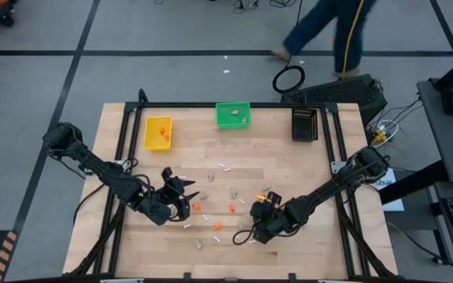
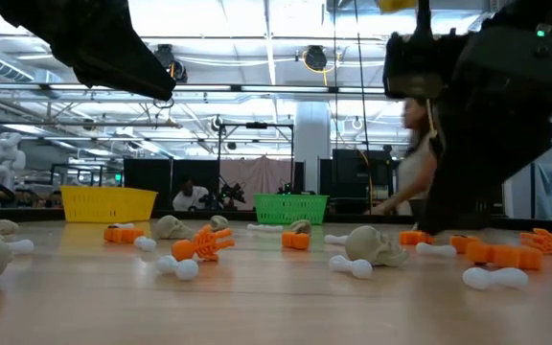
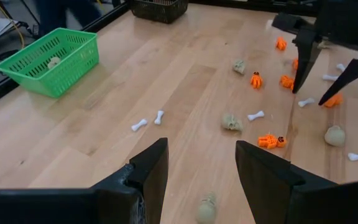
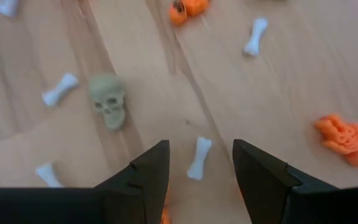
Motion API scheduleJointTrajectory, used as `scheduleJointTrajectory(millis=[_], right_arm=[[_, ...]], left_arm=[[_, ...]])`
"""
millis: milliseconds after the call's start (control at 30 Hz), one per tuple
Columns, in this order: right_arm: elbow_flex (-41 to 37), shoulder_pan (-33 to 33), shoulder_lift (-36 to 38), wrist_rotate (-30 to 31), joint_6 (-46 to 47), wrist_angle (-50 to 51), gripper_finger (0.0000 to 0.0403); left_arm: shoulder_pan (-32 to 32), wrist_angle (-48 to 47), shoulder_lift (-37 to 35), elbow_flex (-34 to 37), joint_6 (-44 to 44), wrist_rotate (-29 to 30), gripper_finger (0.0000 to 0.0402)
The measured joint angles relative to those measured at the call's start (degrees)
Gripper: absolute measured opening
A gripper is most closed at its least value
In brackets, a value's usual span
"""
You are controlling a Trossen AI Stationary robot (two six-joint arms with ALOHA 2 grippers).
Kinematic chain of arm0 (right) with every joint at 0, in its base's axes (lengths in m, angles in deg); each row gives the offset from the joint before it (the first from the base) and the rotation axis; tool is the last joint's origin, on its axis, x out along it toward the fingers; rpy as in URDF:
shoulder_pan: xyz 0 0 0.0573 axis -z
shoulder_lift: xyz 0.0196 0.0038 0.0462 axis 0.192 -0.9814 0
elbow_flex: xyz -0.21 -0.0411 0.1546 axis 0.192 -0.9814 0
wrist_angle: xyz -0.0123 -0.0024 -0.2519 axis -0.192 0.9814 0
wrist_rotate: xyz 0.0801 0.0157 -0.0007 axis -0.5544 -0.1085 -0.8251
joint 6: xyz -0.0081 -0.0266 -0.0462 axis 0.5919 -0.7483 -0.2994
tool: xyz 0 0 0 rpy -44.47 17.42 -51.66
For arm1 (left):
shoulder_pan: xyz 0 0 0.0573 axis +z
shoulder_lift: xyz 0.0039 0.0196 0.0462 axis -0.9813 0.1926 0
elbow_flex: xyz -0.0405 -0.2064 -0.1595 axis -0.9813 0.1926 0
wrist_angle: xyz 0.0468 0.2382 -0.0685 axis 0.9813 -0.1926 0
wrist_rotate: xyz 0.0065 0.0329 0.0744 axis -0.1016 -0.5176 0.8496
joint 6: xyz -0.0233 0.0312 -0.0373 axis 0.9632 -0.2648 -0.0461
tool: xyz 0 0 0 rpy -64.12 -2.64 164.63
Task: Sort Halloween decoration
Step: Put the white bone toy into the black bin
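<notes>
The Halloween decoration lies scattered on the wooden table (image 1: 321, 236): orange figures (image 1: 231, 207), beige skulls (image 4: 109, 99) and white bones (image 3: 140, 124). My left gripper (image 3: 201, 146) hovers open over the table's near left part (image 1: 185, 189), nothing between its fingers; a skull (image 3: 207, 208) lies on the wood below it. My right gripper (image 4: 201, 144) stands open near the middle front (image 1: 258, 207), pointing steeply down. A white bone (image 4: 199, 157) lies flat on the table under the gap between its fingers, untouched.
Along the far edge stand a yellow bin (image 1: 158, 132) with orange pieces, a green bin (image 1: 233, 115) with a skull, and a black bin (image 1: 304, 123). More pieces (image 2: 204, 244) lie between the two grippers. A person walks on the floor beyond the table (image 1: 329, 31).
</notes>
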Motion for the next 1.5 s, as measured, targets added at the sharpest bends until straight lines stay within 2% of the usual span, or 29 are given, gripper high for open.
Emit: scheduleJointTrajectory(millis=[500, 1067, 1267, 1500], right_arm=[[0.09, 0.48, -2.09, -1.5, -2.07, 0.17, 0.0156], [0.07, 0.5, -2.13, -2.78, -6.7, 0.2, 0.0032], [0.05, 0.47, -2.13, -2.84, -7.2, 0.03, 0.0011], [0.0, 0.33, -2.19, -2.87, -8.62, -0.94, 0.0008]], left_arm=[[-0.01, 0.01, 0.0, -0.04, 0.04, 0.0, 0.0187], [0.0, 0.01, 0.0, -0.04, 0.07, 0.0, 0.0187], [0.0, 0.01, 0.0, -0.04, 0.07, 0.0, 0.0187], [0.0, 0.01, 0.0, -0.04, 0.08, 0.0, 0.0187]])
